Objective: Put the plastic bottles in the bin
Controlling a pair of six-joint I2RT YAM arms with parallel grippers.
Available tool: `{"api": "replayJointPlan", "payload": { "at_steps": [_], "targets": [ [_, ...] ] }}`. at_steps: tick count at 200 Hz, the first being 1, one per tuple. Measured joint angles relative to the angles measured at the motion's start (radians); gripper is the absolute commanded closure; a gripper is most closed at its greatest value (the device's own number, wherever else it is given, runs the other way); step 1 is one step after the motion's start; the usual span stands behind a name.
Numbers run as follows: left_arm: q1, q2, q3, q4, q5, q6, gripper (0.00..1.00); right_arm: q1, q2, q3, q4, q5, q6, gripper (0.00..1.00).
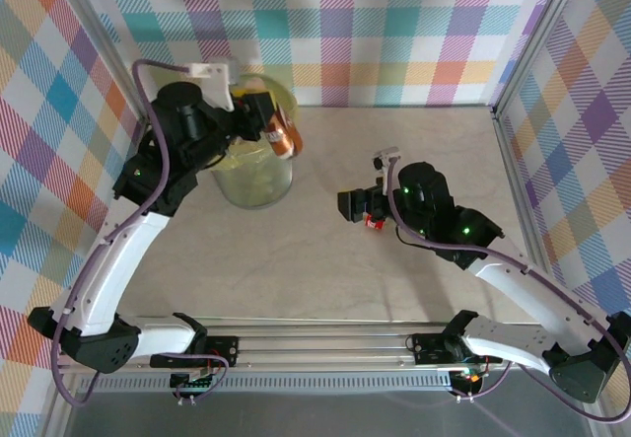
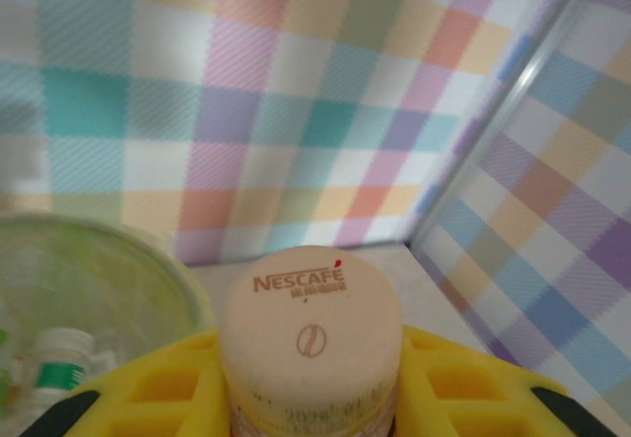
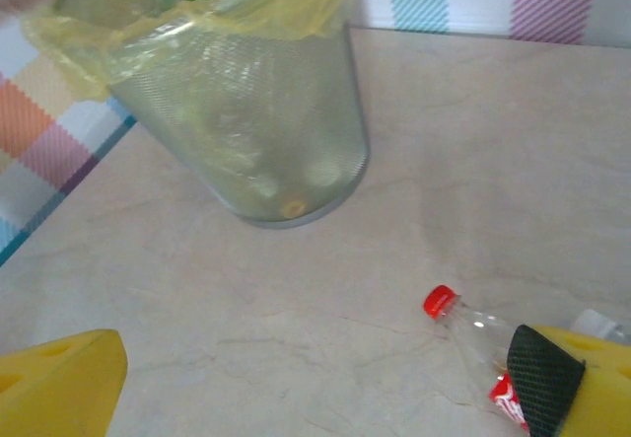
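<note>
The left gripper (image 1: 272, 124) is grasping a brown bottle (image 1: 288, 140) at the far-left bin's (image 1: 258, 192) rim, while the right gripper (image 3: 306, 388) is hanging released over a red-capped bottle (image 3: 471, 327).

Saw the bin (image 1: 258, 185) upright far left, orange-label bottle (image 1: 287, 141) over its rim; found red-capped clear bottle (image 3: 471, 328) lying right of it.

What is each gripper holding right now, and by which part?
Left gripper clamps a Nescafé bottle near its cap end, over the bin. Right gripper is open, holding nothing.
</note>
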Motion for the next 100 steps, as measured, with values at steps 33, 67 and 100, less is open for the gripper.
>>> {"api": "replayJointPlan", "payload": {
  "at_steps": [33,67,100],
  "targets": [
    [0.120,0.077,0.114,-0.023,-0.032,0.008,0.78,0.000,0.000,0.003,-0.031,0.067,0.020,0.00],
    [0.212,0.179,0.160,-0.021,-0.082,-0.028,0.77,0.000,0.000,0.003,-0.053,0.093,0.030,0.00],
    [0.256,0.263,0.159,0.005,-0.138,-0.109,0.73,-0.001,0.008,0.008,-0.077,0.108,0.042,0.00]
  ]
}}
